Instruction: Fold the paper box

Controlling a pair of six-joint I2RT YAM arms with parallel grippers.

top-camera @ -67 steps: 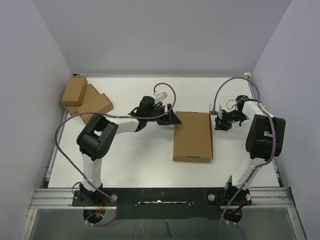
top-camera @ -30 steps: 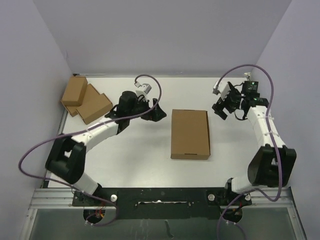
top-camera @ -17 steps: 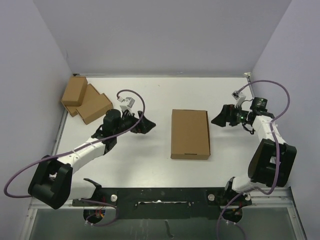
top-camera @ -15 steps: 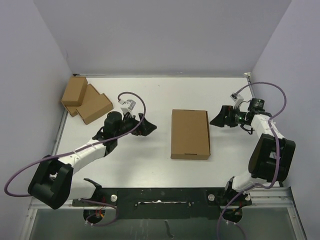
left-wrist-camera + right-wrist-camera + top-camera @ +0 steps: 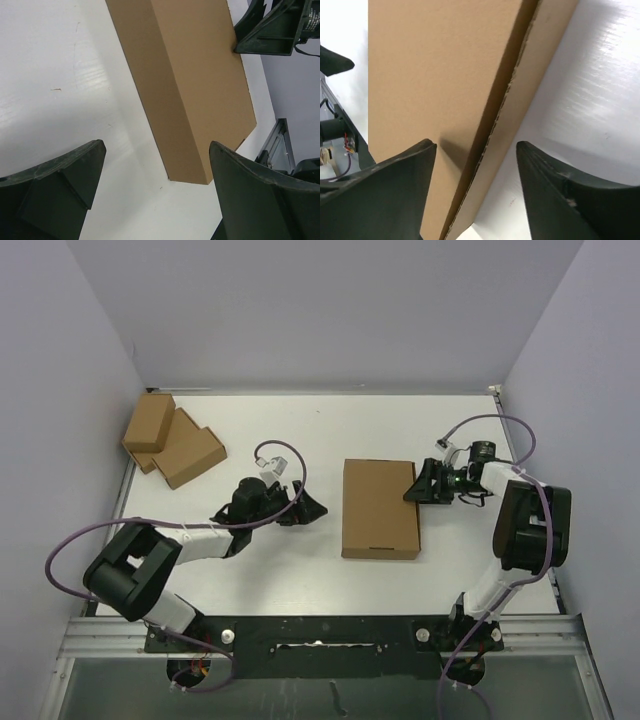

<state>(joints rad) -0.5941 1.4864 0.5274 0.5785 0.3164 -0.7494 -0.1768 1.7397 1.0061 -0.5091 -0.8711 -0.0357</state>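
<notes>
Paper box (image 5: 380, 508): plain brown cardboard, shallow rectangle, lay flat mid-worktop (image 5: 300, 430), which was smooth and white.
Left gripper (image 5: 308, 508): jaws wide apart, empty, left of box.
Right gripper (image 5: 416, 483): jaws apart, holding nothing, at box's right edge.
Only the right wrist view showed the ragged seam (image 5: 507, 95).

The right gripper (image 5: 475, 147) gapes, 2 fingers astride the paper box (image 5: 435, 70) edge, apparently not touching it.

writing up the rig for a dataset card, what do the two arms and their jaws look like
The left arm and right arm both have white links and bulky black joint housings. A purple cable loops loosely along each. The jaws are broad, matte, dark wedges.
</notes>
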